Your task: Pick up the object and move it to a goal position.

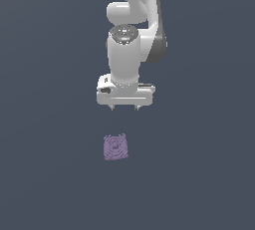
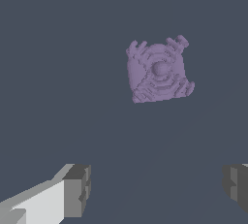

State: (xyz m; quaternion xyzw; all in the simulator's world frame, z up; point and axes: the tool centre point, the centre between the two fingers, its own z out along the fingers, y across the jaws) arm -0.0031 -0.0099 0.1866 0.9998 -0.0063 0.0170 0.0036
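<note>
Pale-purple object lies apart from the downward-pointing gripper, whose fingers are spread wide, holding nothing.

From the exterior view I look down steeply on the white arm and its white gripper from some distance. My wrist view looks past both grey fingertips, nearer. Both views share the small pale-purple ridged square block.

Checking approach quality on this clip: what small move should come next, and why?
Probably shift the hand over the purple block, then descend. Its fingers are spread and empty, and the block lies apart from them, not between them.
</note>
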